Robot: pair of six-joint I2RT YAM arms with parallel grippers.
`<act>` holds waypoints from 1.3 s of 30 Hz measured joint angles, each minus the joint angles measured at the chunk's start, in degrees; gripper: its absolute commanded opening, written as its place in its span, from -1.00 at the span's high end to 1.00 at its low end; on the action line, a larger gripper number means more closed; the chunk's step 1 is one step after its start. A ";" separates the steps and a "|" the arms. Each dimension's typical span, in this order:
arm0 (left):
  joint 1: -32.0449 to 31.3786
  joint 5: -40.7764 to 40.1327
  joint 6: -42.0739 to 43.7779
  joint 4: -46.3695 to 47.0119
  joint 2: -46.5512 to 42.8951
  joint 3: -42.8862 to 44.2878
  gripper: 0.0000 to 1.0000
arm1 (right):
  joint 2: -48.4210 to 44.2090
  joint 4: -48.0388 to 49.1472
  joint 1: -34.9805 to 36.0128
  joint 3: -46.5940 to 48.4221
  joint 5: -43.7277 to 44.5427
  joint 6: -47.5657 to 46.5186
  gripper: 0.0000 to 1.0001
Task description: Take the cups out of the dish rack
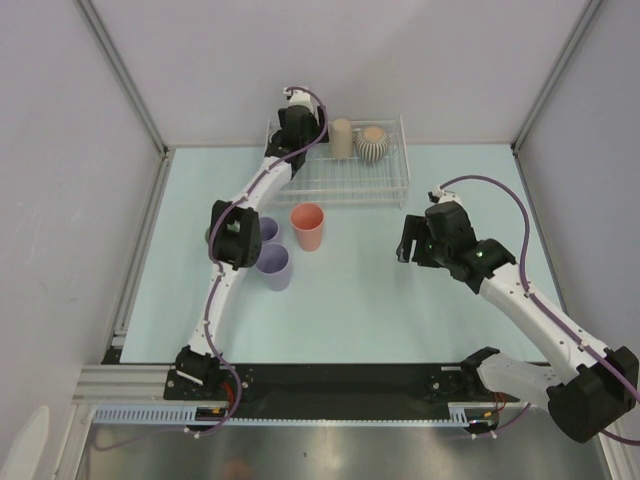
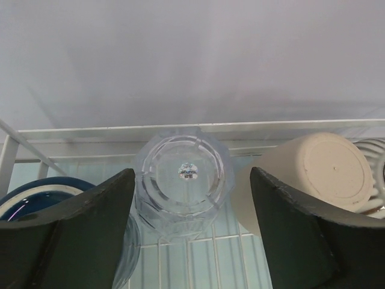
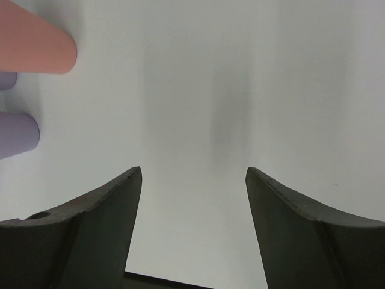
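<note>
Top external view, reading from the left: my left arm reaches up toward 12 o'clock, and the left pincer (image 1: pixel 298 125) hangs over the left end of the dish rack (image 1: pixel 400 190). The rack sits at the 12 o'clock edge of the surface (image 1: pixel 380 320). Below the rack, out on the surface, stand three unloaded cups. The far lavender cup (image 1: pixel 268 230) is half hidden by my left elbow, and the near lavender cup (image 1: pixel 273 268) sits at its 6 o'clock. The salmon-pink cup (image 1: pixel 307 226) is just beside them at 3 o'clock. In the rack's right half stand the tan cup (image 1: pixel 341 138) and, at its 3 o'clock, the ribbed beige mug (image 1: pixel 374 143).

Left wrist view, left to right: the navy mug (image 2: pixel 24 198) peeks in at 8 o'clock behind my left finger. The clear cup (image 2: pixel 184 180) sits dead centre on the rack wires with its base toward the lens. The tan cup is at 3 o'clock, with the ribbed mug cut off at the edge. The left pincer stands wide, its tips either side of the clear cup; I cannot tell whether they touch it.

Farther right, the right pincer (image 1: pixel 405 243) sits at 3 o'clock of the salmon-pink cup, well apart from it. On the right wrist view it gapes wide, with nothing between the fingers.
</note>
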 measured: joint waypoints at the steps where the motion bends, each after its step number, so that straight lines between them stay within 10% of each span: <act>1: 0.00 0.15 -0.20 0.02 0.07 0.02 -0.48 | 0.00 -0.07 0.00 -0.04 0.00 0.00 -0.51; 13: -0.07 1.57 -0.72 0.79 0.26 -0.35 0.99 | -0.24 0.20 0.00 -0.79 -0.07 0.55 -0.51; 39: -3.52 -2.25 0.26 -6.34 -7.89 -7.19 0.99 | -1.64 2.64 0.87 -2.91 -1.16 3.89 -0.50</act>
